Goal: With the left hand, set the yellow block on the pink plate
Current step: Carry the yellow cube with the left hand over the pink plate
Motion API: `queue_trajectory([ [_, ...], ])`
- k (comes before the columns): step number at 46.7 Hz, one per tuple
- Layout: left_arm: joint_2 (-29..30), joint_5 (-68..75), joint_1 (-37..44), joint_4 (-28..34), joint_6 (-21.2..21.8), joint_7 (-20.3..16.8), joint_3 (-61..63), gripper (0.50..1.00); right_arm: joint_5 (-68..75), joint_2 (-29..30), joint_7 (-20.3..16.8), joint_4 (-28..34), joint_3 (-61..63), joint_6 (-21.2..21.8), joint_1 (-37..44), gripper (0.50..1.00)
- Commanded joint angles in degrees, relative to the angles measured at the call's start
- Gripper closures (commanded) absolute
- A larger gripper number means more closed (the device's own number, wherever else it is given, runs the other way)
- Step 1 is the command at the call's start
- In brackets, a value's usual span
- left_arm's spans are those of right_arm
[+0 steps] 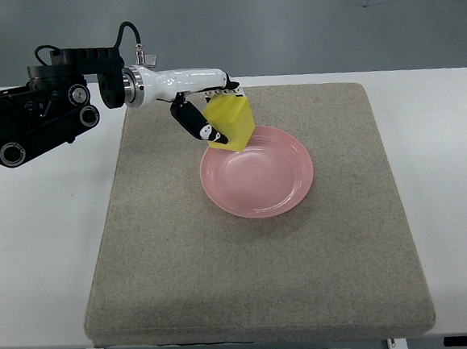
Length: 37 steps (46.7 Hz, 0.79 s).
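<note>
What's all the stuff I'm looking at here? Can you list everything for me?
Yellow block: one, yellow, held over the far-left rim of the plate, tilted.
Pink plate: one, pink, round, on the mat, nothing lying in its middle.
Mat: one, grey-brown, rectangular, covering the middle of the table.
Table: one, white, under the mat.
Floor: grey, beyond the table.
Left robot hand: one, white with black fingers, gripping the block; its black arm comes in from the left edge.
Right robot hand: not visible.

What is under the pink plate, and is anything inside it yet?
The plate sits on the mat; the mat beneath it is covered. Its bowl looks empty. The left hand holds the block over its far-left rim; contact unclear.
</note>
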Motion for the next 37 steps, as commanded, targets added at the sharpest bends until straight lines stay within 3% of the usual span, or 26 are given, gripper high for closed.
queue_trajectory([
  [1, 0.43, 3.13, 0.25, -2.78, -0.02, 0.00, 0.28, 1.000, 0.00, 0.00, -0.01, 0.07, 0.00, 0.00, 0.09, 0.576],
  [12, -1.59, 8.68, 1.65, -2.96, 0.59, 0.09, 0.37, 0.984, 0.00, 0.00, -0.01, -0.02, 0.00, 0.00, 0.00, 0.576],
  [17, -3.35, 8.85, 2.18, -2.26, 0.77, 0.09, 0.37, 0.922, 0.00, 0.00, -0.01, 0.07, 0.00, 0.00, 0.00, 0.576],
  [26, -6.60, 11.93, 2.45, 1.87, 1.47, 0.18, 2.74, 0.874, 0.00, 0.00, -0.01, 0.07, 0.00, 0.00, 0.09, 0.576],
  [37, -9.41, 12.45, 3.59, 5.03, 4.28, 0.18, 2.92, 0.724, 0.00, 0.00, -0.01, -0.02, 0.00, 0.00, 0.09, 0.576],
])
